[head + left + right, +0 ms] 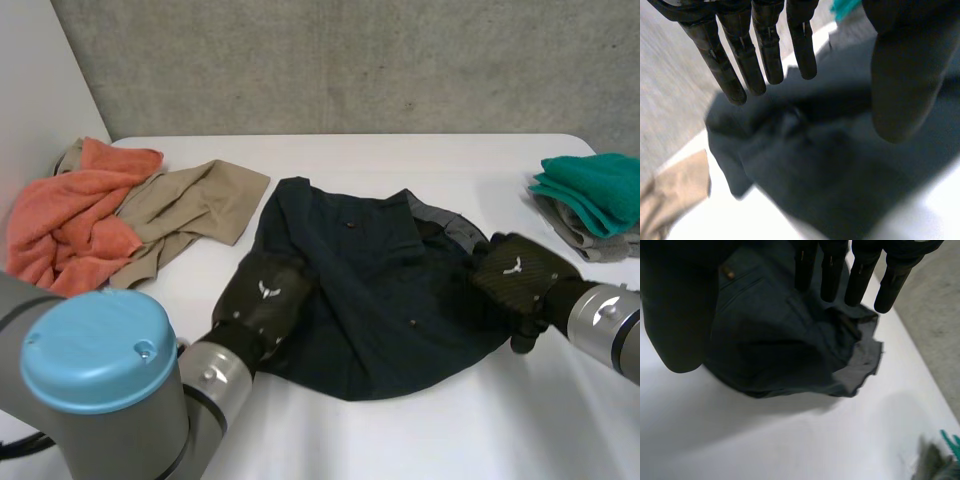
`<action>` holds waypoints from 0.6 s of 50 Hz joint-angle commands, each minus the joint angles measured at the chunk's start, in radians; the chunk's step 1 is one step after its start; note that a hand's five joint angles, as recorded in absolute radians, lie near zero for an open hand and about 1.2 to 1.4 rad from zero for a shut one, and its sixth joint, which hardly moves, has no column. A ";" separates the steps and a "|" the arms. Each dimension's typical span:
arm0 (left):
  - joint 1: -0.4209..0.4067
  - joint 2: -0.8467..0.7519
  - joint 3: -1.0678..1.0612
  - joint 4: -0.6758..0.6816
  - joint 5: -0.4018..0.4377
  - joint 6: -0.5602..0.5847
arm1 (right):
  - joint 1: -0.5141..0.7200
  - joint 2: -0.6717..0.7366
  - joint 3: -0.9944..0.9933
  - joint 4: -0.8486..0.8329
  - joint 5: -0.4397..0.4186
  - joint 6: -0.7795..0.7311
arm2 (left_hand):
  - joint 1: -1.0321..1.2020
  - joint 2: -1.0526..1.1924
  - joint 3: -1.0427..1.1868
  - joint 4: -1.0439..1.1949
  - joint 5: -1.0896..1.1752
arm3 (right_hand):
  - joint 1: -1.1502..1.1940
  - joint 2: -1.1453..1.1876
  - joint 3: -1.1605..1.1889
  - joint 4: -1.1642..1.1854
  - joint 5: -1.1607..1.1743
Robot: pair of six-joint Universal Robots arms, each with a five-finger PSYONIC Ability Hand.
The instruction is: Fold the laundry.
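A dark navy garment (pixel 370 290) lies crumpled in the middle of the white table (pixel 480 420), its grey lining showing at the far right edge. My left hand (pixel 265 295) is over the garment's left edge. In the left wrist view this hand (pixel 740 65) is open, fingers straight and thumb apart, hovering above the dark cloth (pixel 815 170) with nothing held. My right hand (pixel 515 275) is at the garment's right edge. In its own wrist view the right hand (pixel 680 305) is also open above the cloth (pixel 780 350), near the turned-up grey lining.
An orange towel (pixel 70 220) and a tan garment (pixel 185 205) lie heaped at the far left. A folded teal towel (pixel 595 185) rests on a grey folded piece (pixel 590 240) at the far right. The wall runs behind the table.
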 commanded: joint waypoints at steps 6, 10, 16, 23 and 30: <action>0.054 -0.162 0.056 0.004 0.012 0.007 | 0.018 0.194 0.029 -0.244 0.023 -0.068 | 0.096 0.100 0.100 0.099 0.102 | 0.207 0.219 0.205 0.202 0.194; 0.057 -0.202 0.083 -0.002 0.012 0.007 | 0.030 0.232 0.009 -0.265 0.023 -0.062 | 0.611 0.616 0.615 0.614 0.618 | 1.050 1.062 1.048 1.045 1.037; 0.049 -0.197 0.121 -0.004 0.008 0.008 | 0.035 0.151 0.003 -0.333 0.033 0.004 | 0.859 0.863 0.863 0.862 0.865 | 1.052 1.064 1.050 1.047 1.039; 0.052 -0.032 0.192 -0.045 -0.003 0.008 | 0.030 -0.027 -0.045 -0.315 0.036 0.193 | 0.859 0.863 0.863 0.862 0.865 | 1.052 1.064 1.050 1.047 1.039; 0.056 0.221 0.305 -0.063 -0.001 0.005 | 0.024 -0.197 -0.239 -0.048 0.081 0.267 | 0.859 0.863 0.863 0.862 0.865 | 1.052 1.064 1.050 1.047 1.039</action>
